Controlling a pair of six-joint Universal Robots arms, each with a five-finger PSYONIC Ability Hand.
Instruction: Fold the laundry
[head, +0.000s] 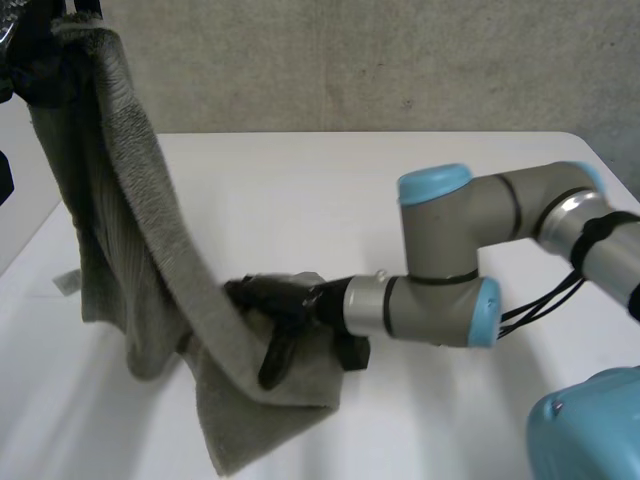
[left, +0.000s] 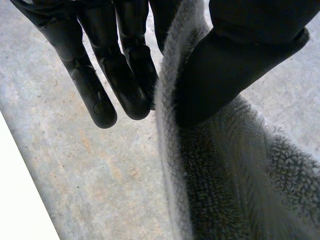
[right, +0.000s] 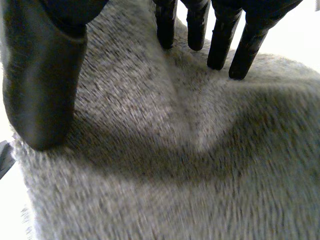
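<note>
Towel (head: 150, 220), grey terry, hangs from upper edge down to white desk (head: 330, 190), lower end heaped there. Left hand (left: 120, 75) grips that top edge, cloth pinched btw straight fingers & thumb, prob. to lift it so it drops flat. Right hand (head: 285, 305) is low on the towel near the desk, fingers one side of a raised fold, thumb the other; looks open on the cloth, not gripping it. Small pale tag (head: 67, 283) at hanging side edge; no readable text.
</note>
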